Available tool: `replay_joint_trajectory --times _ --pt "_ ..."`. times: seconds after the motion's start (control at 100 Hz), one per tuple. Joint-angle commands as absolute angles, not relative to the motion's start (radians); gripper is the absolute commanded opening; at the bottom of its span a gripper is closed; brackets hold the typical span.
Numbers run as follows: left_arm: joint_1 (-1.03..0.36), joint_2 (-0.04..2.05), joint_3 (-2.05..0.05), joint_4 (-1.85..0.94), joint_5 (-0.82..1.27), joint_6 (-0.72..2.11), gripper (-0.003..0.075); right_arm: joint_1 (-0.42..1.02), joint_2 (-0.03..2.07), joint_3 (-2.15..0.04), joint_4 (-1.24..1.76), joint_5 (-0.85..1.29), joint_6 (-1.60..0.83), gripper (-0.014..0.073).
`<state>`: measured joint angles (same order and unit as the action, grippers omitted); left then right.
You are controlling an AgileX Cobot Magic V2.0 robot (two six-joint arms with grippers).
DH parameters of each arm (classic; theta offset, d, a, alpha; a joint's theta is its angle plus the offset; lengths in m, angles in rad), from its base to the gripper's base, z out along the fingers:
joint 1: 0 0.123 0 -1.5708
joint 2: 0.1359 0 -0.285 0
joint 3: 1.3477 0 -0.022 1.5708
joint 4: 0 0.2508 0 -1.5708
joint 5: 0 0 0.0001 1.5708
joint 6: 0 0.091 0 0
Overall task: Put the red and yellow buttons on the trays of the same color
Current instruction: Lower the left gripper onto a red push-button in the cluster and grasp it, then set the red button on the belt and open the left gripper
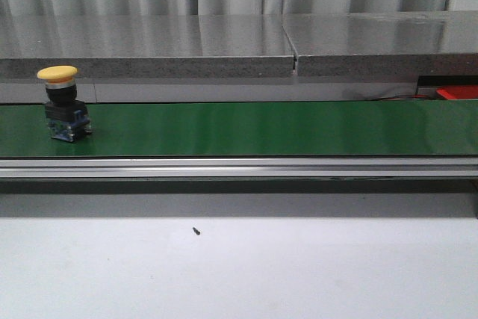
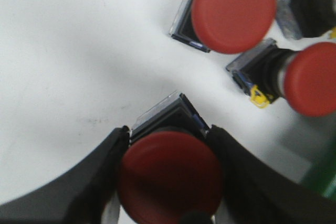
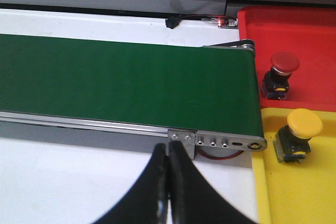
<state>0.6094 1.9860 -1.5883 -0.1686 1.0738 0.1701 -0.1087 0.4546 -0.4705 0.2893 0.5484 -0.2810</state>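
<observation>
A yellow button (image 1: 61, 102) stands upright on the green conveyor belt (image 1: 261, 128) at its left end. My left gripper (image 2: 169, 136) is shut on a red button (image 2: 169, 177), its fingers pressing both sides of the black body over the white surface. Two more red buttons (image 2: 233, 10) (image 2: 310, 80) lie beyond it. My right gripper (image 3: 168, 153) is shut and empty, hovering in front of the belt's end. A red button (image 3: 281, 72) stands on the red tray (image 3: 294, 30), and a yellow button (image 3: 299, 132) on the yellow tray (image 3: 294, 198). Neither gripper appears in the front view.
A grey stone ledge (image 1: 224, 46) runs behind the belt. The belt's metal rail (image 1: 239, 166) fronts the white table (image 1: 239, 267), where a tiny dark screw (image 1: 196, 231) lies. A corner of the red tray (image 1: 457, 93) shows at the far right.
</observation>
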Motion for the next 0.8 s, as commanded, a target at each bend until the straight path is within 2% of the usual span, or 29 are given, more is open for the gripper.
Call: replay_joint_trajectory --times 0.0,0.17,0.34,0.79 --pt "0.597 1.860 -1.615 -0.193 1.090 0.173 0.0283 -0.108 0.457 -0.495 0.305 0.486 -0.289 -0.0067" --pt "0.572 1.742 -1.615 -0.200 1.135 0.171 0.0283 -0.108 0.457 -0.495 0.305 0.486 -0.289 -0.0067" --pt "0.484 1.662 -1.615 -0.200 1.149 0.171 0.0283 -0.108 0.457 -0.495 0.305 0.486 -0.289 -0.0067" --pt "0.280 1.701 -1.615 -0.194 1.093 0.207 0.0283 -0.108 0.457 -0.495 0.305 0.486 -0.289 -0.0067"
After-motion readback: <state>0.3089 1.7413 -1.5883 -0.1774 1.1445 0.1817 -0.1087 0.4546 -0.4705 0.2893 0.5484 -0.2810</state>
